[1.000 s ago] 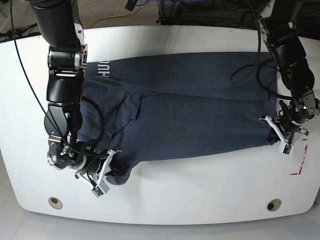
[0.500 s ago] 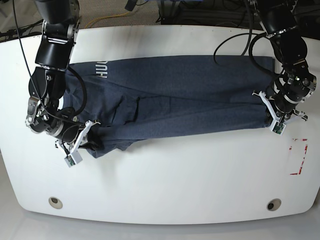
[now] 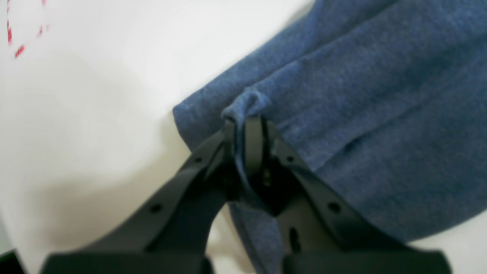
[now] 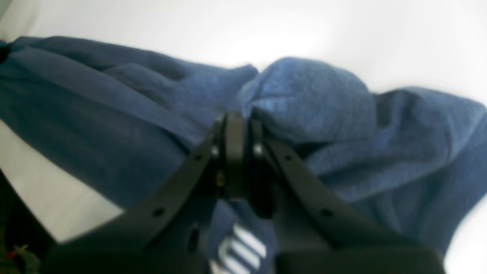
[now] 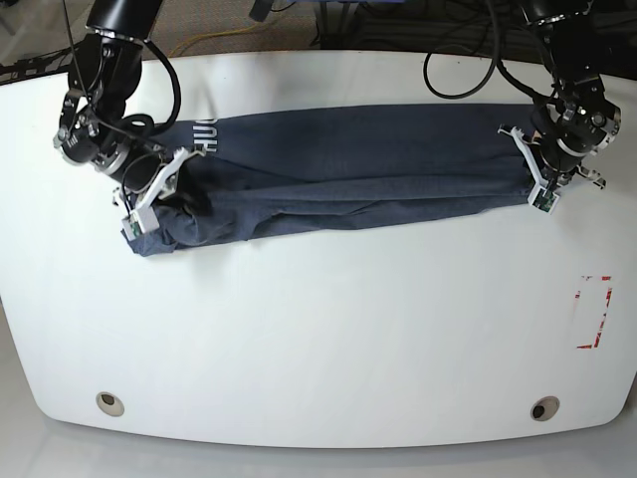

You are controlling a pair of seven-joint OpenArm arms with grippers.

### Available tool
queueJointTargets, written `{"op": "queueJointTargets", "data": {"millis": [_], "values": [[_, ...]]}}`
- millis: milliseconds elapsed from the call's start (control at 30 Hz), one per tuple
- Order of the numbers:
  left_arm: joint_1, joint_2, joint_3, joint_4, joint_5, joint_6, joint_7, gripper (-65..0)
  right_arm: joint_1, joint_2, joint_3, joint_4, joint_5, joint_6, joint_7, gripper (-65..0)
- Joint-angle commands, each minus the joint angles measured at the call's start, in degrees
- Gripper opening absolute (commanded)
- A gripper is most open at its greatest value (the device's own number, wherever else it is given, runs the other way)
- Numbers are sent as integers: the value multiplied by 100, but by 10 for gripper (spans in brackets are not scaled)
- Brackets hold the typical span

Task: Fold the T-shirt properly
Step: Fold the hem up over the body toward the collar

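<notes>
Both grippers have carried the near hem toward the table's (image 5: 318, 398) far edge; left gripper (image 5: 538, 189) and right gripper (image 5: 159, 194) stay clamped on the T-shirt (image 5: 348, 184); we should keep it taut and lay edges level.

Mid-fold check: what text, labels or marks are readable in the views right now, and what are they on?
"HU": white block capitals on the T-shirt, near the right gripper, running sideways; the rest is folded under.
White strokes on the T-shirt in the right wrist view: too blurred to read.
Red dashed outline on the table: a mark, no text.
</notes>
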Motion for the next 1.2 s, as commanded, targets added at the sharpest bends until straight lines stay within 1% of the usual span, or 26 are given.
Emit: {"op": "queueJointTargets", "data": {"millis": [0,67,167,267,367,433,533,567,600,667,700,733,833,867,900,933,1033,1100,1167], "values": [[214,-69,-30,447,-15,47,59,-650,-433,-101,90,467,88,6,125,-650],[240,-78,-30,508,-15,47,296,-650,-653,-189,90,643,79,6,125,-650],[240,-104,-30,517,-23,47,543,-650,-943,-207,99,722,79,6,143,-650],[258,-131,-47,438,-6,47,569,-650,-1154,-215,99,670,53,6,187,-650],[381,-289,-47,385,-23,47,569,-650,-1251,-215,99,582,53,6,380,-650],[416,-324,-47,385,-23,47,569,-650,-1294,-189,99,503,53,6,424,-640],[487,-350,-47,385,12,47,587,-650,-1338,-154,143,485,62,6,407,-496],[531,-394,-47,385,12,47,587,-649,-1374,-154,214,485,70,6,371,-430],[592,-491,-12,385,12,47,587,-631,-1409,-154,293,485,70,6,319,-352],[671,-605,6,385,-15,47,587,-540,-1444,-171,592,485,79,6,248,-238],[680,-632,6,385,-15,47,587,-499,-1453,-189,706,485,79,6,213,-211],[689,-640,6,385,-15,47,587,-408,-1462,-198,908,494,79,6,160,-182],[698,-640,-47,438,-32,47,587,-182,-1497,-198,1392,617,141,6,-24,-178],[689,-640,-65,438,-32,47,587,-129,-1505,-198,1497,714,229,6,-59,-178],[689,-640,-126,438,-41,47,587,-100,-1505,-198,1532,801,308,6,-68,-178],[680,-640,-241,447,-50,47,587,-85,-1514,-180,1523,925,457,6,-77,-178],[662,-597,-478,702,-252,47,587,-111,-1488,-163,1515,1171,827,6,-77,-178],[662,-597,-601,860,-648,47,587,-125,-1365,-189,1427,1179,844,6,-77,-178],[689,-614,-733,921,-1105,47,587,-126,-1145,-198,1110,1162,695,6,-77,-178]]}}
